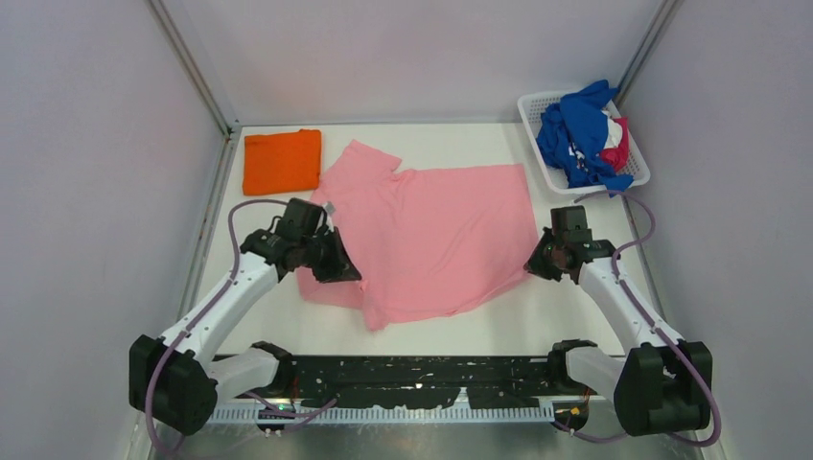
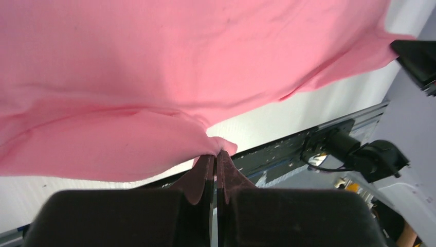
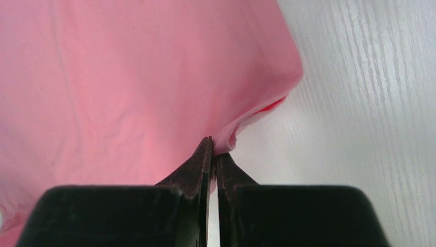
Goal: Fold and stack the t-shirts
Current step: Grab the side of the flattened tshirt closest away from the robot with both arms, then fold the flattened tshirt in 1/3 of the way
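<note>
Top external: white table point(image 1: 288, 321), pale walls point(image 1: 412, 57), pink t-shirt point(image 1: 431, 235) spread.

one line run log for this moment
pink shirt: spread on table | left claw: shut on pink shirt | right claw: shut on pink shirt | orange shirt: folded, far left | basket: blue shirt inside

- In the top view, left of centre, the left pincer point(image 1: 347, 270) covers the pink t-shirt point(image 1: 431, 240) at its lower-left edge, and the fingertips cannot be made out.
- The right pincer point(image 1: 531, 264) is too small there to show its grip.
- Both wrist views cut the pink t-shirt off at the top and left edges.
- In the basket point(image 1: 533, 103), upper right, the blue t-shirt point(image 1: 573, 134) hides most of the white t-shirt point(image 1: 608, 127) and the magenta t-shirt point(image 1: 620, 146).
</note>
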You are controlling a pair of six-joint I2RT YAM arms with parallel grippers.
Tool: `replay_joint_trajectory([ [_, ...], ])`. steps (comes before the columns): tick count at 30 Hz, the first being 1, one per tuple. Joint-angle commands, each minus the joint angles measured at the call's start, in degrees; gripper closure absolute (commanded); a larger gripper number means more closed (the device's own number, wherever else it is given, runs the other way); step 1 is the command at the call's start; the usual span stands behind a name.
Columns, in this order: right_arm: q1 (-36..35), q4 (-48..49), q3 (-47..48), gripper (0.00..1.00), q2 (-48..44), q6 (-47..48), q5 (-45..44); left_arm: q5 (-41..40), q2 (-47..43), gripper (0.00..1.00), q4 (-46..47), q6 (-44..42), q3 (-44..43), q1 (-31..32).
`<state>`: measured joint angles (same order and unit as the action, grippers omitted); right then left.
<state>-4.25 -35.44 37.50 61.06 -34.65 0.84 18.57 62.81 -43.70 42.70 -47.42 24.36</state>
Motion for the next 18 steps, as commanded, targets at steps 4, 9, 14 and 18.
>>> replay_joint_trajectory([
  [4,0.2,-1.6,7.1,0.91,4.6,2.6,1.0,5.7,7.0,1.0,1.5,-2.8,-10.1,-6.3],
  [9,0.3,-2.2,10.9,0.91,7.5,3.1,1.1,5.6,11.9,1.0,-0.1,-3.4,-15.0,-8.7],
  [14,0.2,-2.8,14.3,0.91,9.6,3.6,0.2,4.8,14.1,1.0,-0.7,-4.1,-18.0,-11.3],
  [18,0.6,-4.1,16.9,0.91,11.3,4.1,-0.5,4.8,14.4,1.0,-0.5,-4.6,-19.6,-13.2],
])
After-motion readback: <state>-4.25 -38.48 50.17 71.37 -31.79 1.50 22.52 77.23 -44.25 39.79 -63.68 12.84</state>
